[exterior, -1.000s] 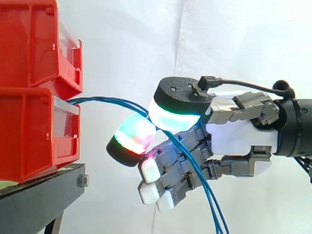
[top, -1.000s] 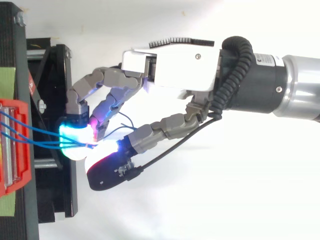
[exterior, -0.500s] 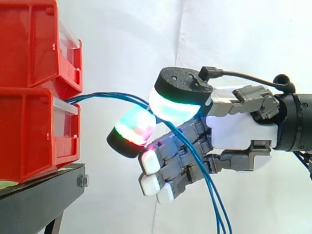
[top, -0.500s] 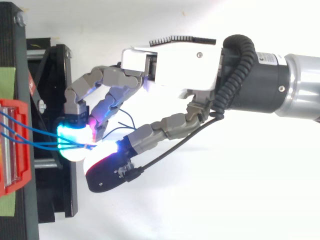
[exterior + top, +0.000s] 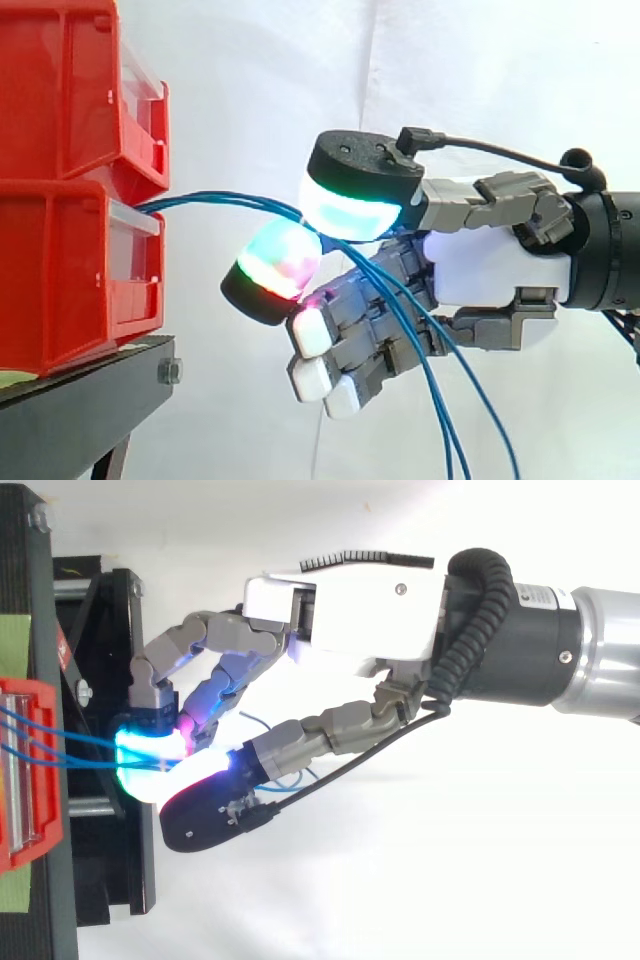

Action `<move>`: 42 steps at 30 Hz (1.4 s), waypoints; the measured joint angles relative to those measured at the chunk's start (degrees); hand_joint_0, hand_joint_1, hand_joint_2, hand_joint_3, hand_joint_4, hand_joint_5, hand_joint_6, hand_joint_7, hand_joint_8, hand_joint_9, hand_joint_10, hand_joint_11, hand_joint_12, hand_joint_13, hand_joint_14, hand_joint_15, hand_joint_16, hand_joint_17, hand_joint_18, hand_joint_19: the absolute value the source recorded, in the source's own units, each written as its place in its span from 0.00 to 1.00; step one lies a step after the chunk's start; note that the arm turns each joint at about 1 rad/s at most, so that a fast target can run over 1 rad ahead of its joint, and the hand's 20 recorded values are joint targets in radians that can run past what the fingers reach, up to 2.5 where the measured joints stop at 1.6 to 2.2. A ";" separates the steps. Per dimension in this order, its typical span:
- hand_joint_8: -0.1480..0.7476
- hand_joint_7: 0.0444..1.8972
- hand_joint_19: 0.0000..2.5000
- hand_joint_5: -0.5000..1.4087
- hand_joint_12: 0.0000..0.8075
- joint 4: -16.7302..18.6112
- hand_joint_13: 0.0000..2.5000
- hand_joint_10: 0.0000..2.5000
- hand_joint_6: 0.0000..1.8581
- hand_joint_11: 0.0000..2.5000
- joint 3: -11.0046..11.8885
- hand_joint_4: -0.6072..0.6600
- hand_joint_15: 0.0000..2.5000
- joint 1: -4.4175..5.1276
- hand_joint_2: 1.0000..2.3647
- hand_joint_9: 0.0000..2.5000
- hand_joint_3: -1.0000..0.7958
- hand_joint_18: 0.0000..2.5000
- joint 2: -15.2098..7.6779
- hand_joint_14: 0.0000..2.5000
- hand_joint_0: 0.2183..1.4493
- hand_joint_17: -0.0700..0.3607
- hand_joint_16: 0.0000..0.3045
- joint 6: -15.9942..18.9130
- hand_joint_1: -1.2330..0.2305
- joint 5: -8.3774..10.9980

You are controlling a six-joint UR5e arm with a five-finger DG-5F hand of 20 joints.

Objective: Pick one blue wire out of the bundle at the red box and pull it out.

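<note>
Nearest the side camera, the hand (image 5: 490, 275) is seen reaching in from the right, and its thumb pad (image 5: 350, 205), glowing cyan and green under a black cap, is pressed toward a second pad (image 5: 278, 262) lit green and red. Between these two pads the blue wires (image 5: 215, 198) are pinched. The wires are thin, glossy and bright blue. They are bundled closely where they leave the front of the lower red bin (image 5: 60, 270) and are carried in a shallow arc across the open gap to the pinch. Past the pinch they are spread into separate strands that are draped down over the hand's other fingers, which are curled inward with white tips, and on to the bottom edge of the view. It cannot be told how many strands are actually gripped. The lower bin is set at the edge of the black stand (image 5: 80, 410), and an upper red bin (image 5: 60, 90) is stacked on it. Behind everything a white curtain (image 5: 260, 90) is hung.
</note>
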 measured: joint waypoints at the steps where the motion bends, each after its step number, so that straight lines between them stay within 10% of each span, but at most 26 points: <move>1: 0.57 0.52 0.20 0.19 0.54 -0.01 0.35 0.00 0.50 0.21 0.01 0.63 0.20 0.00 0.01 0.35 0.41 0.31 0.00 0.01 0.29 0.46 0.19 0.00 0.38 -0.01; 14: 0.55 0.44 0.18 0.16 0.53 -0.08 0.33 0.00 0.51 0.22 -0.01 0.65 0.19 -0.19 0.00 0.31 0.29 0.31 0.09 0.01 0.33 0.46 0.18 0.12 0.25 -1.53; 26: 0.58 0.51 0.20 0.18 0.54 -1.16 0.36 0.00 0.50 0.22 -0.02 0.64 0.20 -0.69 0.01 0.36 0.33 0.32 0.87 0.01 0.29 0.46 0.19 0.11 0.44 -2.89; 42: 0.56 0.51 0.19 0.18 0.54 -2.65 0.37 0.01 0.52 0.23 -0.03 0.54 0.20 -1.26 0.01 0.34 0.41 0.34 1.68 0.01 0.36 0.45 0.18 0.17 0.26 -3.52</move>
